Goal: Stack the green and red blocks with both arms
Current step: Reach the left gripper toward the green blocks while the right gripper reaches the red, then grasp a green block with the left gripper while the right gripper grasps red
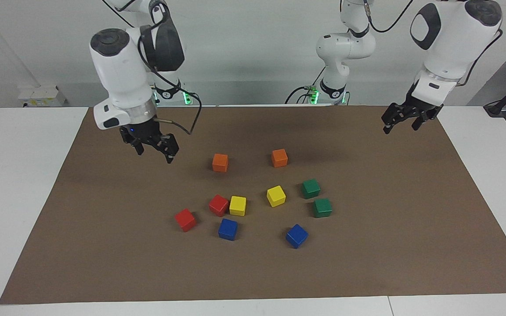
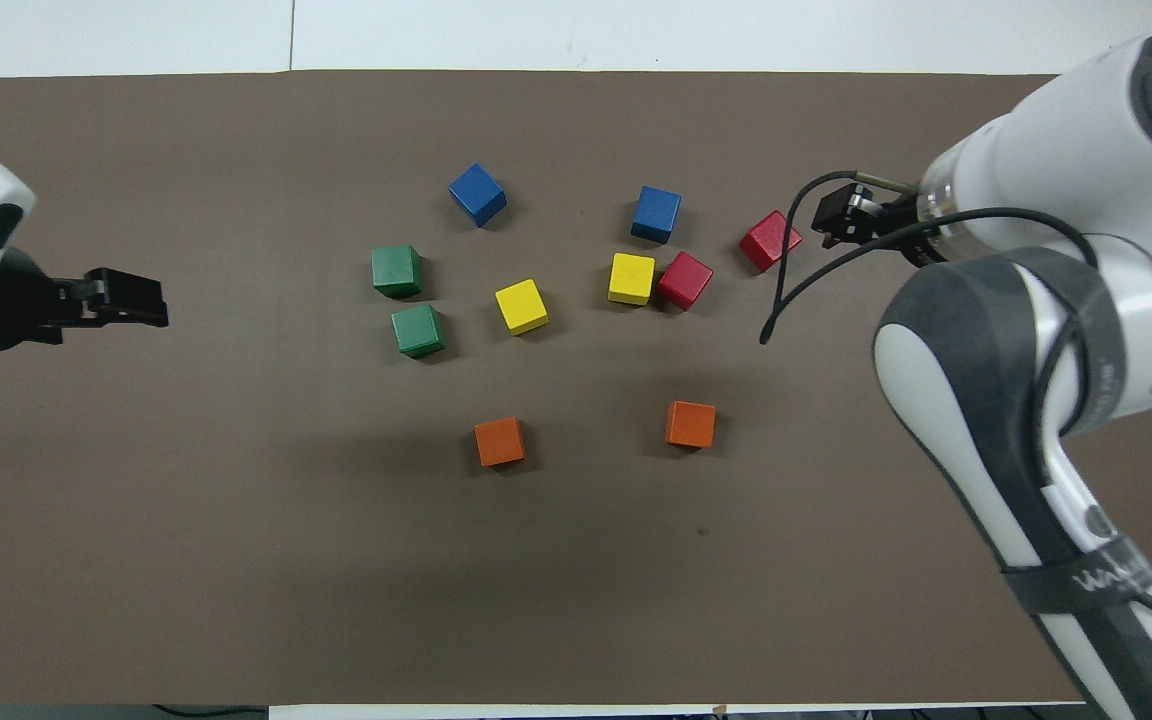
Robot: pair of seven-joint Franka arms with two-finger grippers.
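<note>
Two red blocks [image 1: 185, 219] [image 1: 218, 205] and two green blocks [image 1: 311, 188] [image 1: 322, 207] sit apart on the brown mat, none stacked. In the overhead view the red blocks [image 2: 770, 240] [image 2: 685, 280] lie toward the right arm's end and the green blocks [image 2: 396, 271] [image 2: 418, 331] toward the left arm's end. My right gripper [image 1: 155, 153] is open and empty, raised over the mat; in the overhead view it [image 2: 841, 220] shows beside the outer red block. My left gripper [image 1: 400, 127] is open and empty, raised over the mat's left-arm end [image 2: 131, 300].
Two orange blocks [image 1: 220, 162] [image 1: 279, 157] lie nearest the robots. Two yellow blocks [image 1: 237, 205] [image 1: 276, 195] sit mid-cluster, one touching a red block. Two blue blocks [image 1: 227, 229] [image 1: 297, 235] lie farthest. The brown mat [image 1: 103, 263] covers a white table.
</note>
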